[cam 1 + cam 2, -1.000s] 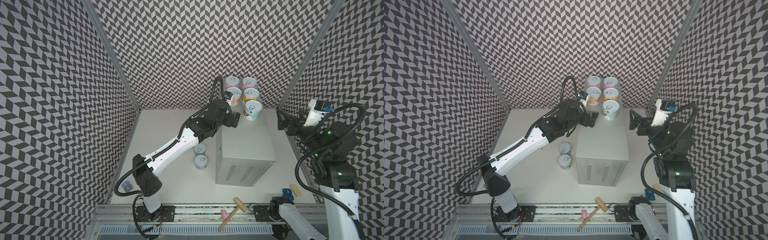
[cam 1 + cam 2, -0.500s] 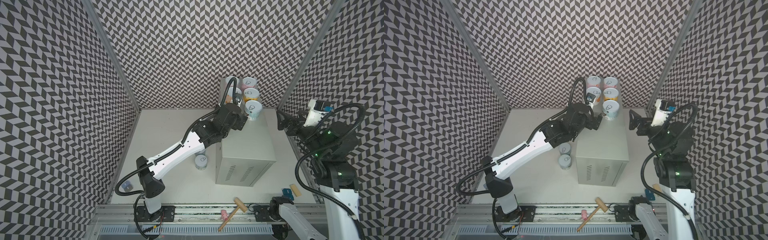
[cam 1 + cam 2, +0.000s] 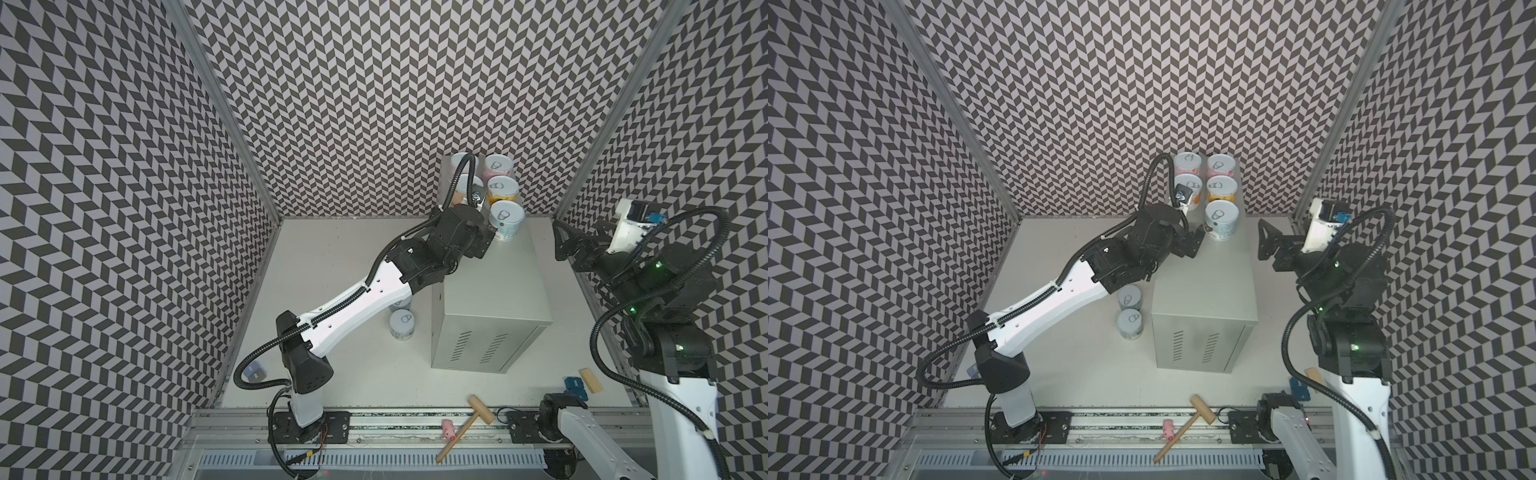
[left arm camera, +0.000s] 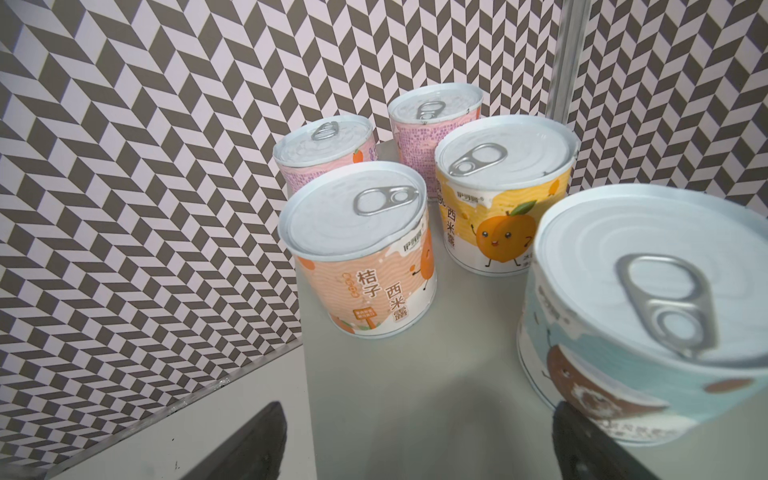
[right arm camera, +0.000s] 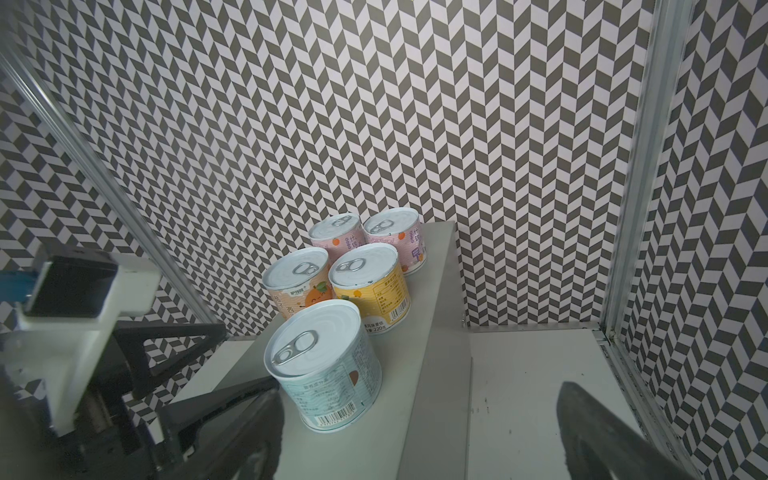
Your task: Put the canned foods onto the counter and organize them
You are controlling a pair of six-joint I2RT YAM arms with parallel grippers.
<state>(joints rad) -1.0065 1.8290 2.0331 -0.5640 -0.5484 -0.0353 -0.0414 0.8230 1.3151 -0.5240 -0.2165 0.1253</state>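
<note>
White floor [image 3: 332, 257], chevron walls [image 3: 374, 104].
Counter [image 3: 490, 266]: 5 cans [image 3: 503, 194] in 2 rows at its far end.
Blue can [image 3: 506, 220]: just beside left pincer [image 3: 1194, 245], whose jaws stand wide and empty before a free slot.
Right pincer [image 3: 1264, 243]: wide, empty, apart from all cans.
Floor cans [image 3: 402, 330]: 2, below and behind left pincer.
Step, judged: moving open left pincer in to adjust blue can.
Next: close in on blue can with left pincer, nudge it into place.

The grey cabinet [image 3: 498, 282] is standing on the white tabletop [image 3: 332, 257], carrying five cans [image 3: 505, 216] upright at its far end. On the tabletop, two more cans [image 3: 402, 325] are sitting just beside the cabinet, and a wooden mallet [image 3: 465, 430] is lying at the front edge.
</note>
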